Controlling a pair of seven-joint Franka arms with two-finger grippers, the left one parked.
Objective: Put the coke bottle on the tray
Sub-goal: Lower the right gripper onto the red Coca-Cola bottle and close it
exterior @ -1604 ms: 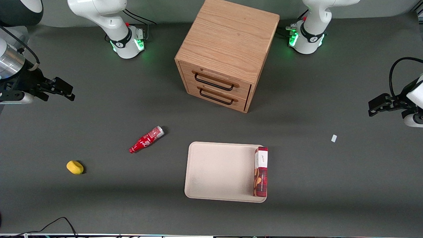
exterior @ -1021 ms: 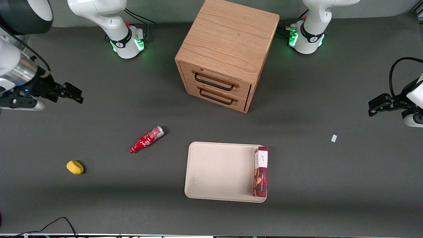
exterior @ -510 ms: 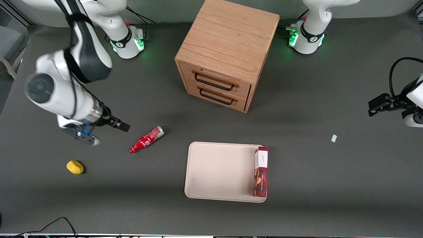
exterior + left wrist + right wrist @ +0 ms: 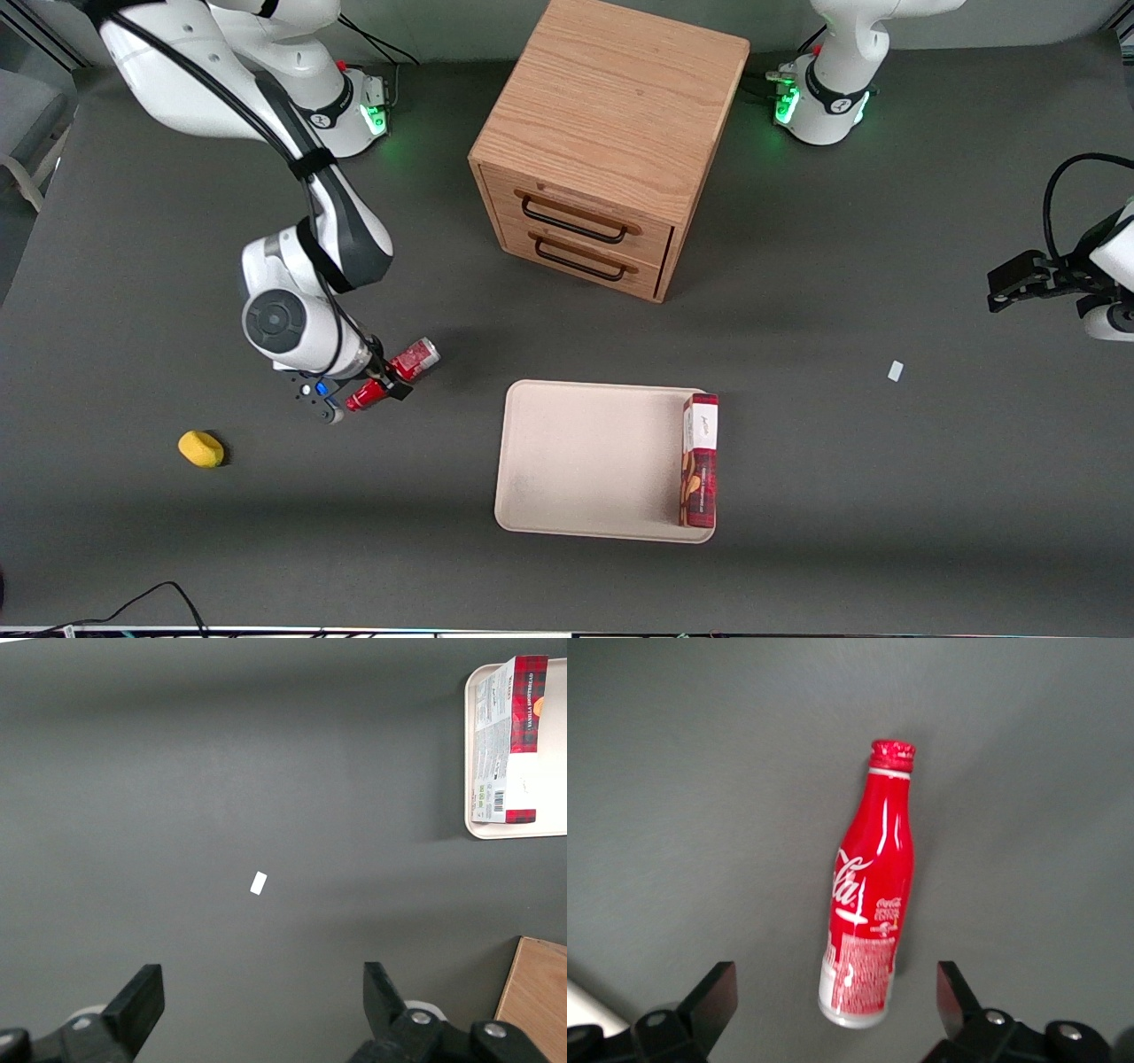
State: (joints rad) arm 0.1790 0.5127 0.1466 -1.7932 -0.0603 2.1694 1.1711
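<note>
The coke bottle [image 4: 415,359] is slim and red with white script. It lies on its side on the dark table, apart from the tray and toward the working arm's end. My right gripper [image 4: 383,379] hovers directly over its middle, hiding part of it. In the right wrist view the bottle [image 4: 866,904] lies lengthwise between the fingers, its silvery base end nearest the gripper [image 4: 835,1001]. The fingers are wide open and do not touch it. The cream-beige tray [image 4: 585,461] lies flat, nearer the front camera than the drawer cabinet.
A red-and-white box [image 4: 700,461] lies on the tray along the edge toward the parked arm, also in the left wrist view [image 4: 507,740]. A wooden two-drawer cabinet [image 4: 602,151] stands farther back. A yellow lump [image 4: 201,448] and a white scrap [image 4: 895,370] lie on the table.
My right arm has swung in from the working arm's end of the table and now hangs over the bottle. The bottle, tray and box have not moved.
</note>
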